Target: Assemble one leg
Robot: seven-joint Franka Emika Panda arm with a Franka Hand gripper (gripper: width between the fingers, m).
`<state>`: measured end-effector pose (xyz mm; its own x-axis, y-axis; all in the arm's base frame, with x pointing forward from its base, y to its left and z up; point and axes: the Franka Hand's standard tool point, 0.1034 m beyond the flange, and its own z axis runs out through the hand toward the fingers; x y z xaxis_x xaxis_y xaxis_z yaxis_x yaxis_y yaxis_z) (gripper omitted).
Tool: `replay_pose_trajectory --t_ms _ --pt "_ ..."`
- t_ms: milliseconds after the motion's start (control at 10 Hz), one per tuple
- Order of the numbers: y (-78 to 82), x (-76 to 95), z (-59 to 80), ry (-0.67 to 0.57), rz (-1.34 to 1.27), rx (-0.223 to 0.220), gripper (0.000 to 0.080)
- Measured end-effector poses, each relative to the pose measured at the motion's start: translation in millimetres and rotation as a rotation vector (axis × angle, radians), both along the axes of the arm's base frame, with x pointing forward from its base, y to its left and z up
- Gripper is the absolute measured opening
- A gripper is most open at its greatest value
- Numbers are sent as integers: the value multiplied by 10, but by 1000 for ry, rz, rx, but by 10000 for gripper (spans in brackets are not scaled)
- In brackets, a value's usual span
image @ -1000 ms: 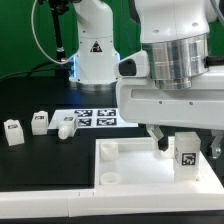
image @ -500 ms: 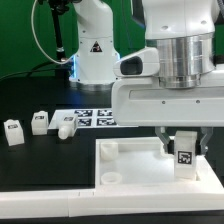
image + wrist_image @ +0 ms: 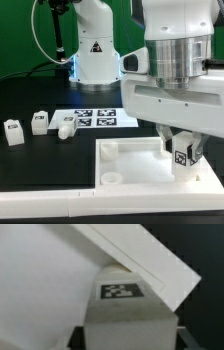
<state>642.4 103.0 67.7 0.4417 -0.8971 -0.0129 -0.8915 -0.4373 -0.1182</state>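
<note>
A white leg [image 3: 125,308] with a black-and-white tag [image 3: 122,290] sits against a white rimmed piece [image 3: 50,274].

Black table [image 3: 30,165] with loose legs [image 3: 38,123], marker board [image 3: 98,118], white tray [image 3: 125,185]

White plastic parts on a matt black table

The leg [image 3: 184,153] and tray-like piece [image 3: 130,170] look like smooth matt white plastic; the table [image 3: 30,160] is matt black; the arm's shell [image 3: 95,45], upper centre, is glossy white plastic.
</note>
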Motion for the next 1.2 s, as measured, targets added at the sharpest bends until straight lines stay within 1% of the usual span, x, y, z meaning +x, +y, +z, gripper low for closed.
replay_pose_trajectory --t_ms 100,200,300,400,600,700,800,900,1000,1100,1200 --pt "-1 -15 0 16 -232 22 284" --pt "17 -24 5 35 -394 37 285" --pt "9 -23 7 48 -582 72 285" --pt "11 -35 5 54 -684 90 285" --pt "11 -36 2 57 -709 95 285" --pt "9 -37 1 49 -616 83 399" --pt "8 -37 1 36 -432 62 535" --pt "23 -24 4 10 -200 41 535" --pt "54 -20 -1 -6 -32 31 626" --pt "146 -39 12 -4 -28 20 642" --pt "164 -42 10 -12 78 5 642"
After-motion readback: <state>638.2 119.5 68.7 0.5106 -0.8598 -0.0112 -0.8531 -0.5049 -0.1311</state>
